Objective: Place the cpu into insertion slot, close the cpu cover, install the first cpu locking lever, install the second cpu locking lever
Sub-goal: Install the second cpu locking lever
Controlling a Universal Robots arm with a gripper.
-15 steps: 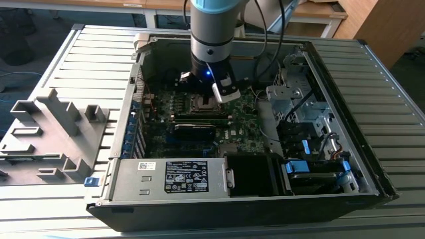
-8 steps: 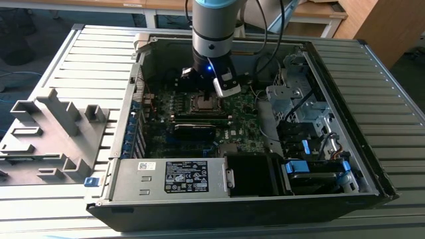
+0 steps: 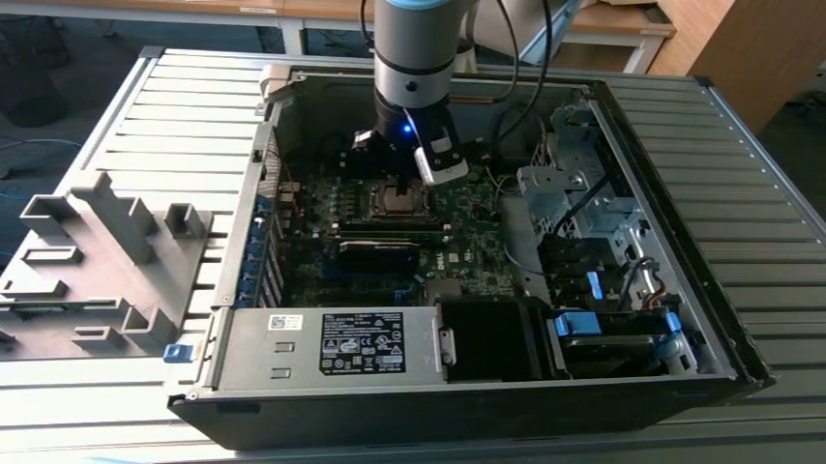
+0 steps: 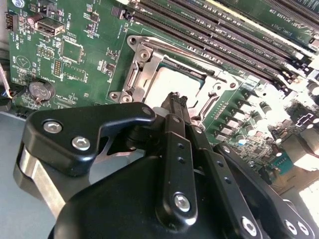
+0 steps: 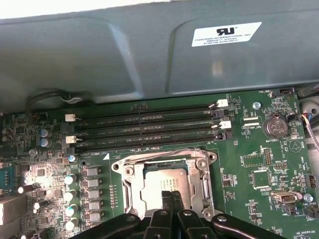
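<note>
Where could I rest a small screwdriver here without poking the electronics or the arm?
The ribbed grey table at the exterior view's right of the computer case is bare. On the exterior view's left, the grey plastic fixture crowds it. Inside, the gripper hangs over the cpu; the motherboard is packed.

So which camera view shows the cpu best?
The first wrist view: the cpu lies flat in the socket, its silvery top mostly visible above the pincer. The second wrist view shows it at a slant; in the exterior view it is tiny.

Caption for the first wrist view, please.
End effector, fingers together, poised over the cpu seated in the insertion slot, cpu cover down.
</note>
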